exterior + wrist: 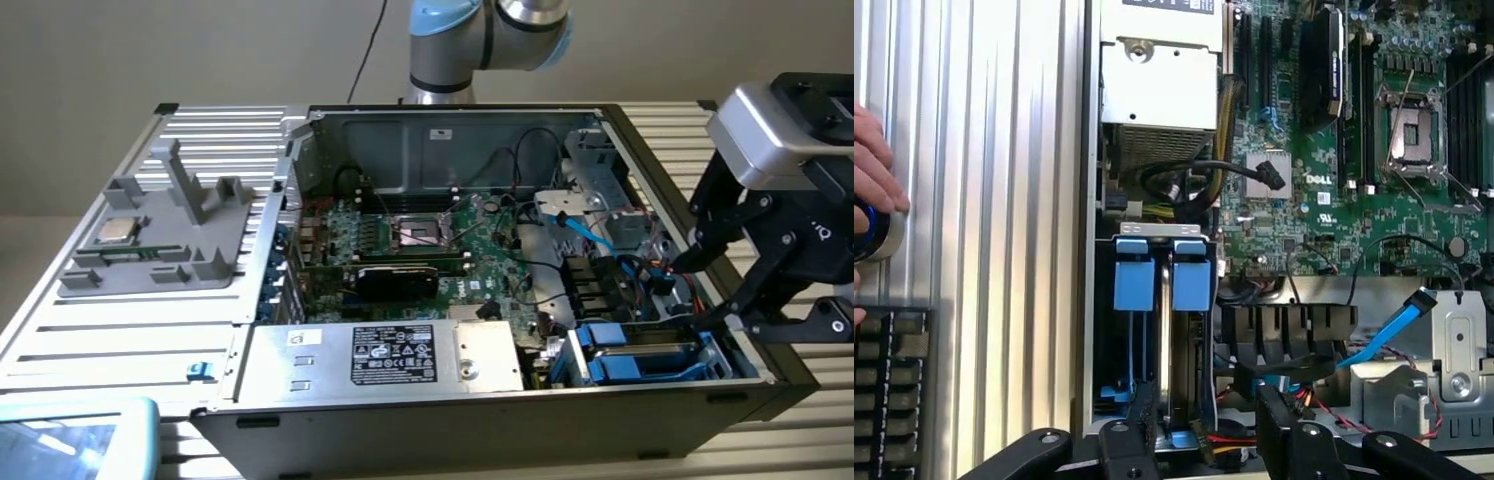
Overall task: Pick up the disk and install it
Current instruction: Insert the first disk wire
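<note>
Blue-framed target: aiming at the disk [1167, 330], standing on edge in the drive bay [1106, 330] at a corner of the case [467, 425]. Hovering the gripper [1214, 440] near it, jaws spread, holding nothing. Probably best lining up squarely over the thin edge, avoiding the blue cable [1384, 330].

Light, exterior view: I log even, soft overhead brightness; the ribbed counter [134, 330] is pale, nearly washed out.
Glare: bright patch on top of the silver box [487, 360].
Shadows: soft, pooling along the back wall of the case [441, 135].
Wrist view: I note the counter streaked with sheen, drive bay [1116, 350] dim, motherboard [1324, 210] evenly lit, gripper [1207, 390] dark.
</note>
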Controlling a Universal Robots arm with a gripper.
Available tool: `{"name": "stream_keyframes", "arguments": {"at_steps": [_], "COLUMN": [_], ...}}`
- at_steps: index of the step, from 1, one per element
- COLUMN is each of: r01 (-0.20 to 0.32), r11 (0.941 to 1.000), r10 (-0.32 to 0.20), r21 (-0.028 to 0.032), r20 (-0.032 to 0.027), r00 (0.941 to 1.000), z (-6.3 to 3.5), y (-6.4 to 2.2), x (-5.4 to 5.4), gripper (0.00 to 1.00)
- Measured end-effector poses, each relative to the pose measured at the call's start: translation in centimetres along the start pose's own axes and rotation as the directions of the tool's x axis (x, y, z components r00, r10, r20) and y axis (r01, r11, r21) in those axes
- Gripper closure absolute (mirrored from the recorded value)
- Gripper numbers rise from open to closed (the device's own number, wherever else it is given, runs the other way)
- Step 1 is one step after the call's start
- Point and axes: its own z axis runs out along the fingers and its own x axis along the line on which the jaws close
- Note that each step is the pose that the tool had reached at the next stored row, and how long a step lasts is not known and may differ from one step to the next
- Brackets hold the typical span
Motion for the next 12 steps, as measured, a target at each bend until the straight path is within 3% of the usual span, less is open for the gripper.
{"name": "stream_keyframes", "arguments": {"at_steps": [8, 12], "r01": [0.012, 0.030], "r11": [0.9999, 0.9995], "r10": [-0.012, -0.030], "r21": [-0.0088, -0.0119], "r20": [0.0217, 0.0383], "r00": [0.9997, 0.9988], "z": [0.43, 0.67], "y": [-0.67, -0.89], "x": [0.52, 0.61], "gripper": [0.48, 0.48]}}
